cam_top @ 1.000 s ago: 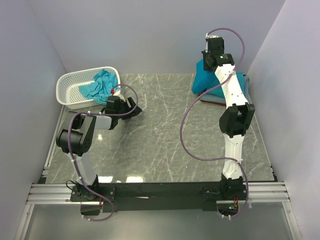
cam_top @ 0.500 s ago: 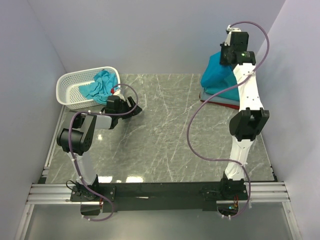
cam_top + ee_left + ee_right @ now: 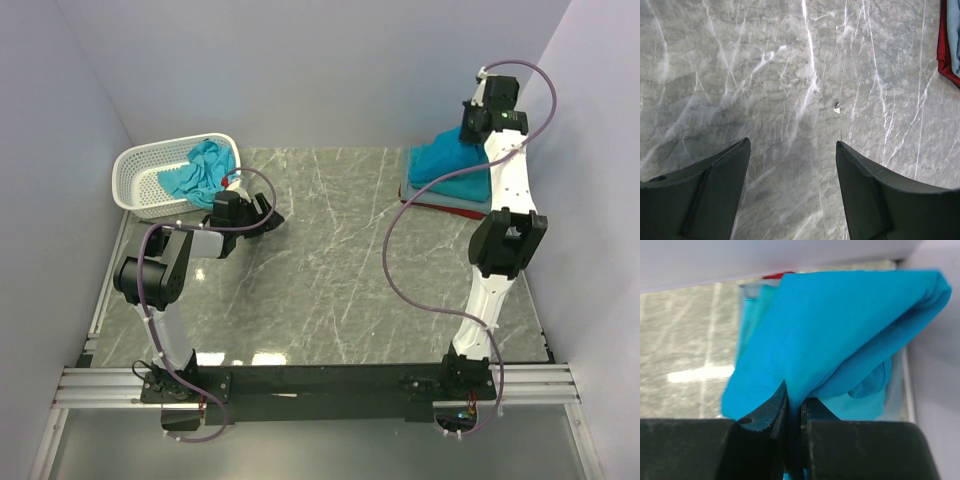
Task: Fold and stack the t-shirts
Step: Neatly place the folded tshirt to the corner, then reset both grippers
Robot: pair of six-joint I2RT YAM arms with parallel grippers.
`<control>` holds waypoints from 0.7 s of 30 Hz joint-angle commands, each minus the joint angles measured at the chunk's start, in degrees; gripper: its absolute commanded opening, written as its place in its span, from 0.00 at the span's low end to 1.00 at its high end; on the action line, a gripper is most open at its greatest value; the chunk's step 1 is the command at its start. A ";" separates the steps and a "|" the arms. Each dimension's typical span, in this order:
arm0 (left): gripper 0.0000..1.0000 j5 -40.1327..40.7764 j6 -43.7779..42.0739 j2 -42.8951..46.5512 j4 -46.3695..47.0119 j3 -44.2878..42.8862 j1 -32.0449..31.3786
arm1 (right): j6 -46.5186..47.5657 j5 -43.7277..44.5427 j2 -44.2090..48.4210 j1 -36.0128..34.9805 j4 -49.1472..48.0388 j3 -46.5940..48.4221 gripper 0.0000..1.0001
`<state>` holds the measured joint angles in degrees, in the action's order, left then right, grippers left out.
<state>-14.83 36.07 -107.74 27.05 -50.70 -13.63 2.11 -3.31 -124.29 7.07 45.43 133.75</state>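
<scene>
From above, the right hand [image 3: 472, 133] is at the far right corner of the bench [image 3: 330, 262], clenched on a teal shirt [image 3: 448, 160]. The shirt drapes down onto the stack of shirts [image 3: 452, 190], whose bottom layer is a red shirt [image 3: 424, 204]. At the far left a white basket [image 3: 135, 165] holds crumpled turquoise shirts [image 3: 203, 165]. The left hand [image 3: 268, 215] sits low over the bench just near of the basket.

In the left wrist view, the left hand [image 3: 792, 145] is released, its two dark fingers wide apart over bare bench [image 3: 765, 75]. The red shirt [image 3: 943, 52] edges in at the far right.

In the right wrist view, the right hand [image 3: 793, 407] pinches a fold of the teal shirt [image 3: 850, 320]. The red shirt [image 3: 776, 276] peeks out behind.
</scene>
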 commanded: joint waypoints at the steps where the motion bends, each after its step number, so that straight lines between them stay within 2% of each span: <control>1: 0.76 -0.29 -0.65 -1.07 -3.23 1.04 0.18 | -0.88 2.51 -0.07 1.98 -3.33 -1.29 0.00; 3: 0.76 -0.37 -0.66 -0.98 -3.23 1.04 0.18 | -0.70 3.22 -0.34 2.86 -3.16 -1.74 0.02; 4: 0.76 -0.38 -0.65 -0.89 -3.23 1.04 0.18 | -0.88 6.70 -0.77 3.12 -2.89 -1.74 0.11; 5: 0.76 -0.55 -0.74 -0.98 -3.14 1.04 0.18 | -1.23 7.78 -0.95 3.30 -1.85 -1.83 0.24; 6: 0.76 -0.99 -0.74 -0.89 -2.97 1.04 0.18 | -2.01 8.58 -1.04 3.91 -1.49 -1.74 0.65; 7: 0.76 -1.25 -0.74 -0.89 -2.88 0.95 0.18 | -2.11 9.37 -0.96 4.00 -1.14 -2.44 0.76; 8: 0.76 -1.43 -0.74 -0.72 -2.79 0.95 0.09 | -3.94 10.51 -0.52 4.09 -1.31 -3.23 0.83; 11: 0.76 -1.52 -0.92 1.03 -2.35 1.48 -0.08 | -6.76 10.87 3.78 4.00 -5.41 -10.59 0.85; 21: 0.77 0.76 -1.01 9.21 -2.35 4.81 -2.37 | -13.53 12.27 28.54 2.51 -23.27 -45.11 0.85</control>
<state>-14.83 35.75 -102.80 24.71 -46.76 -15.22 -8.23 7.25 -105.82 10.55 32.23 94.15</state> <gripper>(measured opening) 0.765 0.852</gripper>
